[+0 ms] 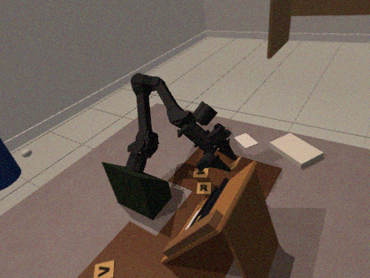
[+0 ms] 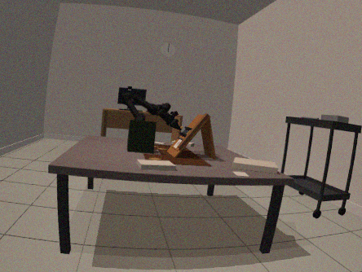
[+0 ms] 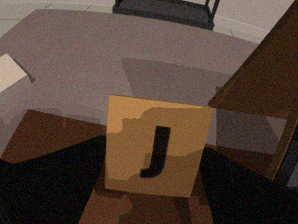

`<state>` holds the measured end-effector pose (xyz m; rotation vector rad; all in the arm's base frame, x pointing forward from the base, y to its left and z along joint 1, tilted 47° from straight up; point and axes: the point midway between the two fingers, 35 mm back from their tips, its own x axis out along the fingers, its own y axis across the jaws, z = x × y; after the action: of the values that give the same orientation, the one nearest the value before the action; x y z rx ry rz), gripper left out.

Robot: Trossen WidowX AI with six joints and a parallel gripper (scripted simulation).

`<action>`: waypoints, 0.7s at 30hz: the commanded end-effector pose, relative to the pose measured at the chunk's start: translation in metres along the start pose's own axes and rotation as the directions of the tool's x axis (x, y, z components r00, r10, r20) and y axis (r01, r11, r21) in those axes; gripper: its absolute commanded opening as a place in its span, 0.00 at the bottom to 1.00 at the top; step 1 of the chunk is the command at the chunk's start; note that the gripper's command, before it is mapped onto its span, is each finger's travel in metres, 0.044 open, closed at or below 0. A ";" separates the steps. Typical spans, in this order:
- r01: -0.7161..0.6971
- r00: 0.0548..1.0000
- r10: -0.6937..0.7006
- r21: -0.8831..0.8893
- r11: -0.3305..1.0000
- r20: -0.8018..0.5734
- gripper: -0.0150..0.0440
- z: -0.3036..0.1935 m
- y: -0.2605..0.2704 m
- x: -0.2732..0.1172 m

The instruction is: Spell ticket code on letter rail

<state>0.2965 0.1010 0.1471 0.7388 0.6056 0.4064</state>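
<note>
My gripper (image 1: 233, 163) (image 2: 185, 130) is shut on the J tile (image 3: 157, 145), held upright near the far upper end of the sloping wooden board (image 1: 249, 176) (image 2: 200, 122). In the wrist view the J faces the camera and reads upright. The board carries a dark rail (image 1: 214, 200) and a white strip (image 1: 192, 219); no code is readable. An R tile (image 1: 203, 188) lies beside the board. Another tile (image 1: 201, 172) lies behind it, its letter partly hidden by the gripper. A V tile (image 1: 103, 270) lies at the front left.
A dark green panel (image 1: 137, 189) (image 2: 141, 136) stands left of the board, near the arm's base. A pale block (image 1: 296, 149) and a white card (image 1: 246, 141) lie beyond the gripper. The board's rear support (image 1: 254, 225) stands to the right.
</note>
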 end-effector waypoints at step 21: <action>0.003 1.000 -0.003 0.016 1.000 0.011 0.25 0.000 -0.009 0.000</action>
<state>0.2976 0.0962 0.1420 0.7563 0.6007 0.3923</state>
